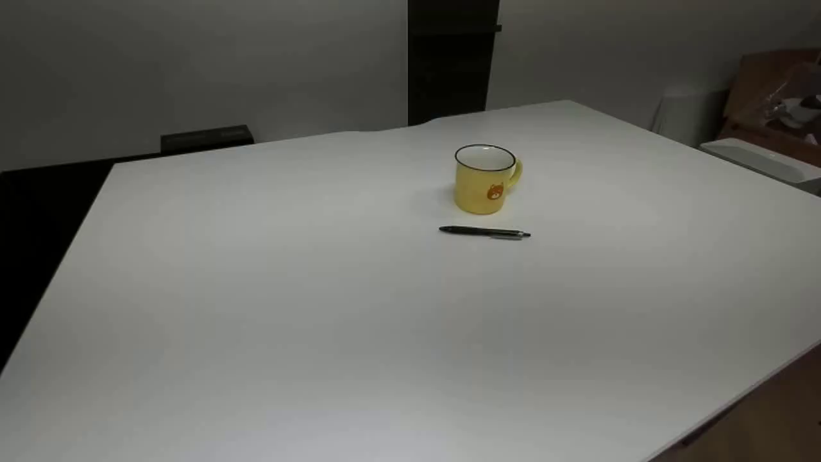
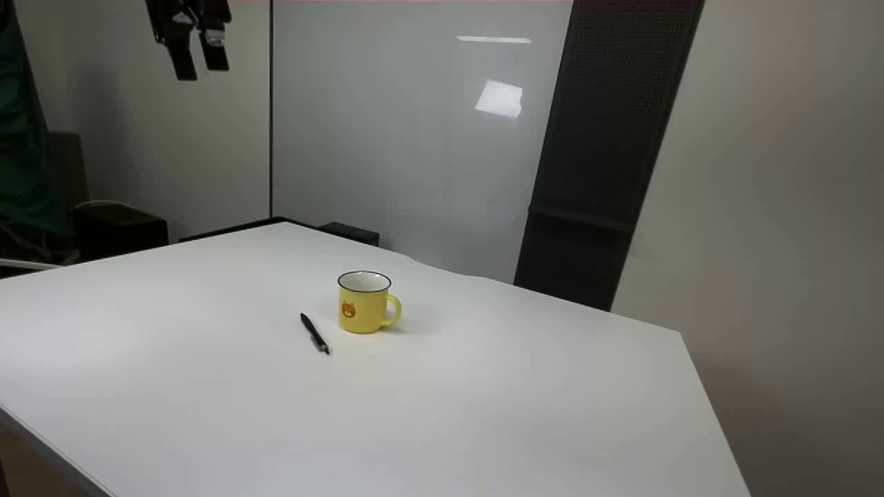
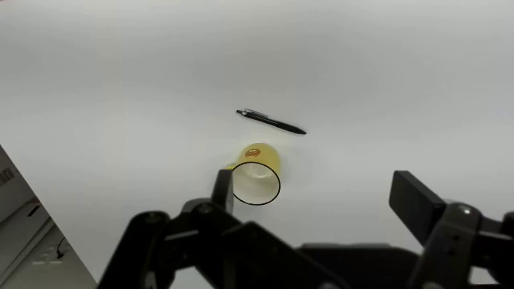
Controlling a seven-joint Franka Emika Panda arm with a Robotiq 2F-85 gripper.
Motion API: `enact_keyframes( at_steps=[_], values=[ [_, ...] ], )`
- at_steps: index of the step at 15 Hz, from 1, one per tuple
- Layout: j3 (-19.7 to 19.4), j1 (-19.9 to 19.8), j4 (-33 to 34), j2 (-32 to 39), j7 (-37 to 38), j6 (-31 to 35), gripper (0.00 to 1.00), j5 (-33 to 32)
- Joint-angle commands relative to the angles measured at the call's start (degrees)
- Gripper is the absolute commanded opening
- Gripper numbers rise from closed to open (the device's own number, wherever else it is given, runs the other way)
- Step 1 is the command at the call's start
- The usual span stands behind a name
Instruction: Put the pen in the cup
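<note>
gripper [image 2: 202, 72]: nearest item; hangs high above desk [image 2: 483, 400] level in an exterior view; fingers [image 3: 417, 206] wide apart, nothing gripped.
rim [image 1: 485, 170]: next closest; in wrist view one finger overlaps its edge, so a straight drop from here may clip it; cause: no sideways shift first.
cup [image 1: 478, 186]: upright, no pen seen inside; looks easy to shove or tip if a finger catches it.
handle [image 1: 517, 172]: juts from the cup's side, mostly hidden behind that finger in wrist view; snag there could drag the cup round.
pen [image 3: 273, 121]: flat on the desk, just beside the cup, not touching; pickup seems the next step, nothing of the task done.
pen slant: runs roughly along the finger-to-finger line in wrist view; closing without a turn probably pushes or spins it, no pinch.
pen thickness: thin, low; stop too high and fingers likely meet over it, go too deep and they jam on the desk.
pen carry: longer than the cup is wide; held level it may lodge across the rim or knock the cup over; needs one end down. Off-middle pinch could let it swing.
desk: looks smooth; nudged pen may slide or roll into the cup.
dark panel [image 1: 452, 64]: far back, behind the desk; unlikely to matter.
</note>
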Motion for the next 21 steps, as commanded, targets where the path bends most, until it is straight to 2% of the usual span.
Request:
enact_keyframes(
  at_steps=[1, 12, 15, 17, 21],
  values=[
    [-2.63, 2.83, 0.14, 0.31, 0.62, -0.18, 1.0, -0.82],
    [-2.62, 2.83, 0.17, 0.3, 0.61, -0.1, 1.0, -0.82],
    [-4.87, 2.75, 0.53, 2.4, -1.58, 4.27, 1.0, -3.11],
    [-7.1, 2.63, 1.4, 5.08, -6.78, 9.9, 1.0, -5.27],
    [-11.93, 3.34, 5.54, 13.39, -25.8, 18.68, 1.0, -2.82]
  ],
)
